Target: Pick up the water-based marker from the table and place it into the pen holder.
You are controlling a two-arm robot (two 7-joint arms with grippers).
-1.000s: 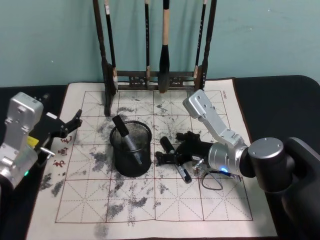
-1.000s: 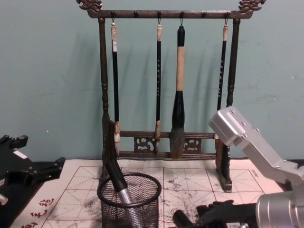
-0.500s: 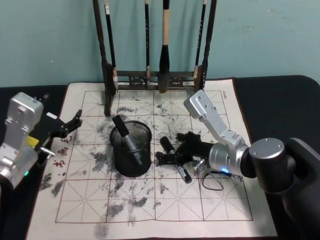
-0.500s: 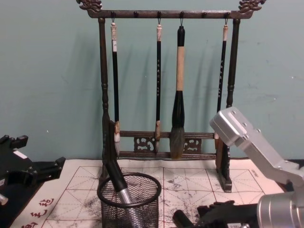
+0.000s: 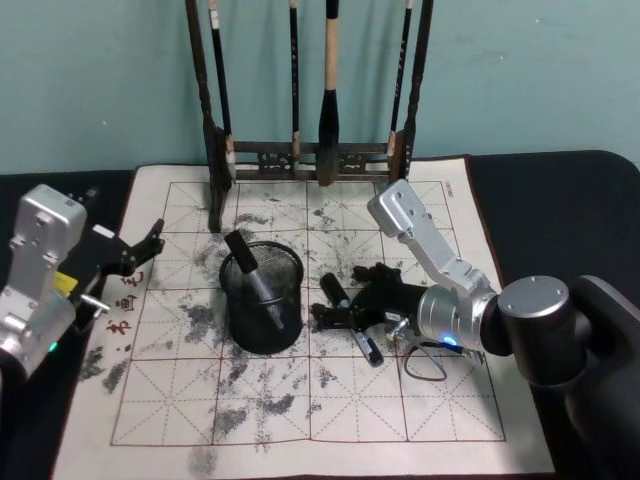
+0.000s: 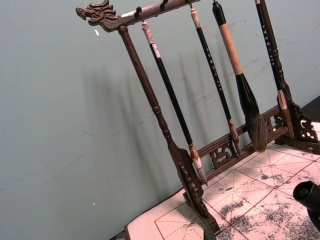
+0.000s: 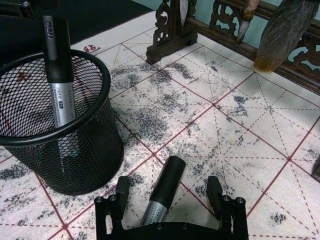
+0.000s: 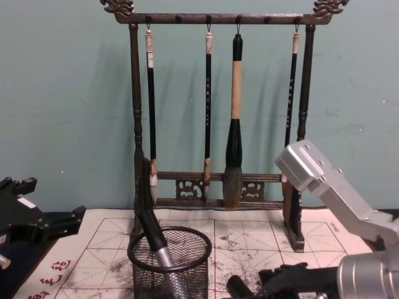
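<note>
A dark bench [image 5: 560, 190] carries a white mat [image 5: 300, 400] printed with a red grid and red characters, blotched grey with ink; a teal wall [image 5: 100, 80] closes the room behind; at the mat's far edge stands one wooden rack [image 5: 213, 150] with four brushes [image 8: 235, 124] hanging from its top bar; there is one black mesh holder [image 5: 262, 330], left of the mat's middle, and there are two markers; the marker [image 7: 169, 175] lies flat on the mat just right of the holder and apart from it, its long axis running diagonally, black cap toward the rack and a little to the left, grey barrel back toward the robot; a second marker [image 5: 250, 270] stands tilted inside the holder, cap up and leaning toward the far-left rim; the right claw [image 7: 168, 192] is low over the marker's barrel, released, one finger on each side with a gap on both, so nothing is gripped; the left claw [image 5: 143, 252] hangs by the mat's left edge, well apart from the holder, fingers spread and empty
</note>
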